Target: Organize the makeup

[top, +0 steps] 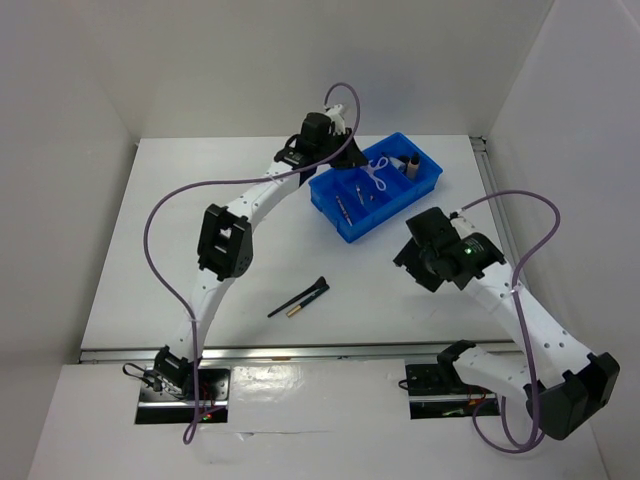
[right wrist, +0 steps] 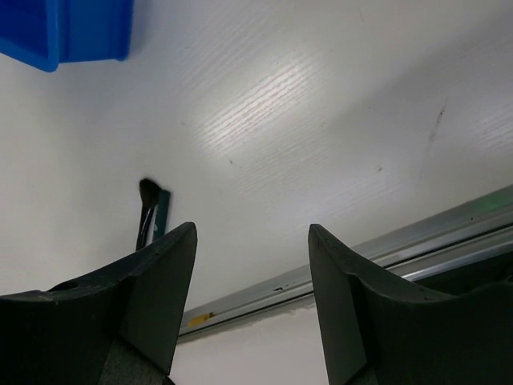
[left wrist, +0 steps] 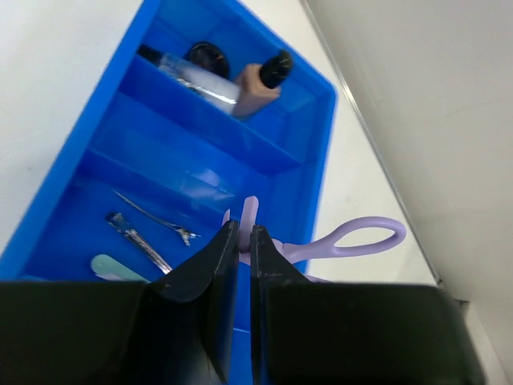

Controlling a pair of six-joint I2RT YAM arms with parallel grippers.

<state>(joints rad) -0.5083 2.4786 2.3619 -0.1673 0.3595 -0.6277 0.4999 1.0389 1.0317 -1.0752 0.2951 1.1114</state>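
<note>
We saw the lilac scissors (left wrist: 353, 239) held in the left gripper (left wrist: 244, 233) above the blue tray (left wrist: 80, 140); beige bottle (left wrist: 255, 90), clear tube (left wrist: 188, 74) and black pot (left wrist: 208, 56) lay in its end compartment, black brushes (top: 300, 298) well outside it.

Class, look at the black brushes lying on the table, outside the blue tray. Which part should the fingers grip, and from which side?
Grip the black brushes around mid-handle, coming straight down from above. They lie flat and slanted on the table, so the free right fingers should close across the thin handles, not along them.
</note>
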